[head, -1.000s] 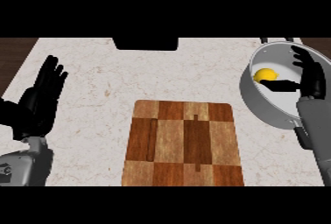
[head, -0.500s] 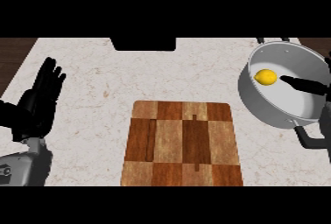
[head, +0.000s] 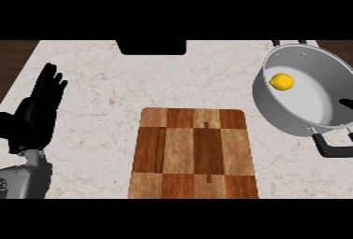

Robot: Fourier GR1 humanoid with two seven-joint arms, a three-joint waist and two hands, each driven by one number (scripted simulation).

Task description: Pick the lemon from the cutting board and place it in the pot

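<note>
one yellow lemon [head: 281,81] lying inside one grey pot [head: 324,122]. one bare cutting board [head: 193,154] on the bench [head: 103,79]. left hand [head: 34,112] open, holding nothing. right hand [head: 347,103] barely seen, cannot tell.

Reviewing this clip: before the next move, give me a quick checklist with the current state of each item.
1. Lemon inside pot: ok.
2. Cutting board bare of the lemon: ok.
3. Pot upright on counter: ok.
4. Right hand out of the pot: not ok, a tip shows over its right rim.
5. Right hand's finger state: cannot tell.
6. Left hand open, resting at the left edge: ok.
</note>
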